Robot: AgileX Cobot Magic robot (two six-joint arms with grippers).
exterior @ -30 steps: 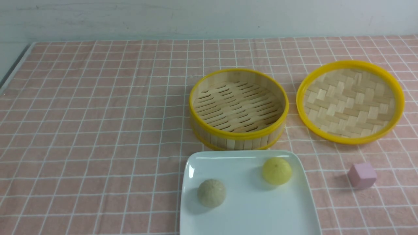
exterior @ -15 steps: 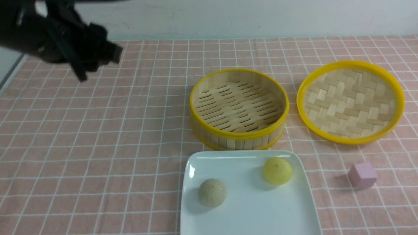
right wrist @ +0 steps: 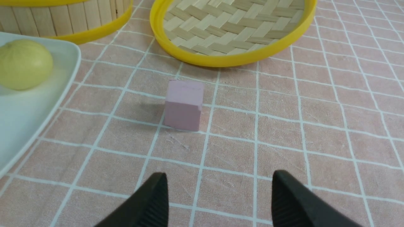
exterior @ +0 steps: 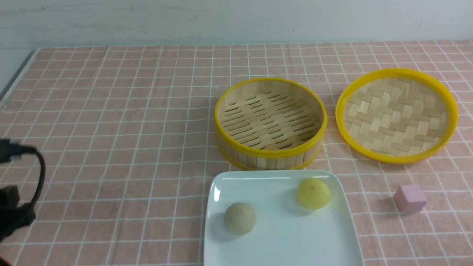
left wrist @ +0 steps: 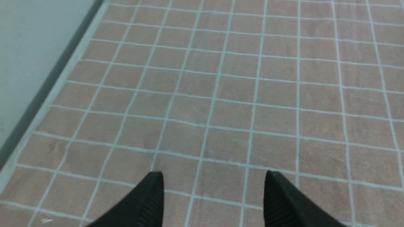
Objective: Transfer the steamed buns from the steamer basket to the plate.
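Where the plate (exterior: 284, 240) holds them, yellow bun (exterior: 313, 193) and beige bun (exterior: 239, 218) sit dome-up.

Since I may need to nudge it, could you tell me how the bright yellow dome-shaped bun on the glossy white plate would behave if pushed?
The bright yellow dome-shaped bun seems to rest on a flat base, so it would probably slide rather than roll. The glossy white plate looks slick, so it may skid easily.

Black left arm (exterior: 9, 218), looped black cable (exterior: 41, 173) — tapered fingers (left wrist: 145, 205), ribbed pads (right wrist: 154, 205).
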